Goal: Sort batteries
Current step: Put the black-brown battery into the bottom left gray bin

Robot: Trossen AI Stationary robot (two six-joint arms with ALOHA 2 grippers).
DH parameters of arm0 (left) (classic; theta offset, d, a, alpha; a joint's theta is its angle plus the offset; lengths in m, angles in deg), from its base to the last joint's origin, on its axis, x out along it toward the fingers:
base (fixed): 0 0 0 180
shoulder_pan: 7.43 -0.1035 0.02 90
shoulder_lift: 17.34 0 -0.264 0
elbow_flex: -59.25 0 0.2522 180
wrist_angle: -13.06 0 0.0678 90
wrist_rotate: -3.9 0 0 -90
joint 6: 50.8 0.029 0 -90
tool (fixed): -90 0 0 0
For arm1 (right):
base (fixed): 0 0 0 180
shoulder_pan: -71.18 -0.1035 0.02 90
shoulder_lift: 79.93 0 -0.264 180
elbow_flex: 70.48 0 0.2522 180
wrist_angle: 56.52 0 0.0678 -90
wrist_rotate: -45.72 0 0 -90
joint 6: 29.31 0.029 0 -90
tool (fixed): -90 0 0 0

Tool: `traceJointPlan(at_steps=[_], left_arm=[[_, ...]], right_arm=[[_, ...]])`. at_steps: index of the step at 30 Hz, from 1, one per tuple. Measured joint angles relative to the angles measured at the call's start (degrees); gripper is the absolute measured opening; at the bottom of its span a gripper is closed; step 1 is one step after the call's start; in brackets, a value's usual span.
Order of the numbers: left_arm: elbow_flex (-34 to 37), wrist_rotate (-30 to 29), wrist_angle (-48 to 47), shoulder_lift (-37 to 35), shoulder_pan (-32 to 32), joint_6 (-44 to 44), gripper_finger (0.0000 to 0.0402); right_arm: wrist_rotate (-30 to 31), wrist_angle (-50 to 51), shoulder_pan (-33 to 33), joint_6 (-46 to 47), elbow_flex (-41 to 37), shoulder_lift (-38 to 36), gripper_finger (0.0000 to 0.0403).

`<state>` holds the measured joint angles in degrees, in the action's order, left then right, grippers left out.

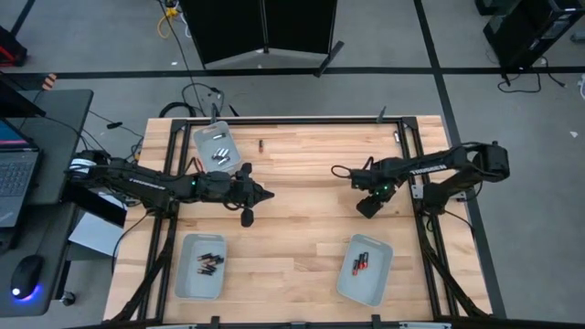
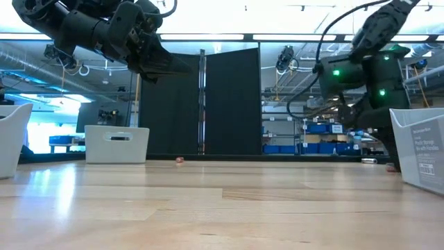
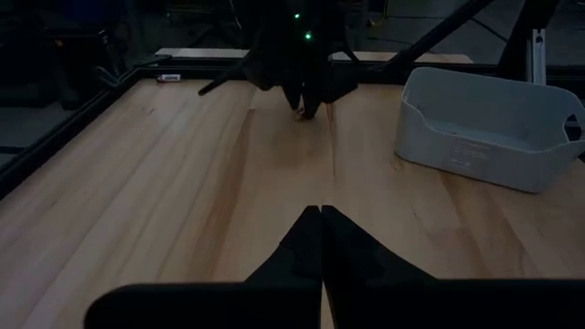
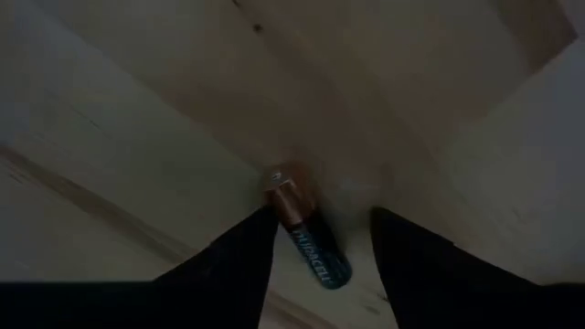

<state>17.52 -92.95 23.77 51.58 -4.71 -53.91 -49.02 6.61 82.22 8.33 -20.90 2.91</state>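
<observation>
The right gripper [image 4: 320,239] is down at the wooden table [image 1: 302,196], on its right half, with its two dark fingers [image 4: 228,265] standing apart. Between them lies one battery [image 4: 305,226] — dark body, copper end — close against one finger, with a clear gap to the other. The fingers are open around it; whether the near finger touches it, I cannot tell.

The left gripper [image 1: 266,194] hangs above the table's middle left, its fingers pressed together with nothing between them.

Farther out there are three pale grey trays. The back tray [image 1: 203,137] holds silvery batteries [image 1: 218,151]. The front left tray [image 1: 186,274] holds dark batteries [image 1: 208,262], and the front right tray [image 1: 377,279] — just in front of the right gripper — holds dark cells with red ends [image 1: 359,263]. One loose cell [image 1: 260,144] lies alone near the back edge, beside the back tray.
</observation>
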Motion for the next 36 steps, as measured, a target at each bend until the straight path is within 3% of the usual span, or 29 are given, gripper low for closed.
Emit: traceJointPlan(at_steps=[5, 11, 17, 20, 24, 30, 36], left_arm=[[0.0, 0.0, 0.0, 0.0, 0.0, -0.2, 0.0005], [0.0, 0.0, 0.7, 0.0, 0.0, -0.6, 0.0005], [0.0, 0.0, 3.3, 0.0, 0.0, -5.1, 0.0005], [0.0, 0.0, 4.8, 0.0, 0.0, -7.7, 0.0005], [0.0, 1.9, 7.2, 0.0, 0.0, -8.4, 0.0005], [0.0, 4.8, 12.1, 0.0, 0.0, -9.6, 0.0014], [-1.9, 5.1, 14.1, 1.2, 0.7, -9.4, 0.0049]], right_arm=[[1.3, -1.7, -1.3, 1.6, -1.1, -0.6, 0.0162], [1.4, -2.9, -2.5, -1.7, -1.4, -2.3, 0.0055], [4.1, -5.2, -5.4, -5.3, 0.4, -5.7, 0.0052], [6.1, -12.3, -7.9, -5.6, 0.5, -9.4, 0.0052], [8.0, -30.2, -11.5, -8.3, 0.4, -11.4, 0.0052], [12.7, -57.9, -16.4, -18.8, 0.3, -8.1, 0.0052], [16.7, -74.5, -18.8, -28.1, 0.8, -3.7, 0.0052]])
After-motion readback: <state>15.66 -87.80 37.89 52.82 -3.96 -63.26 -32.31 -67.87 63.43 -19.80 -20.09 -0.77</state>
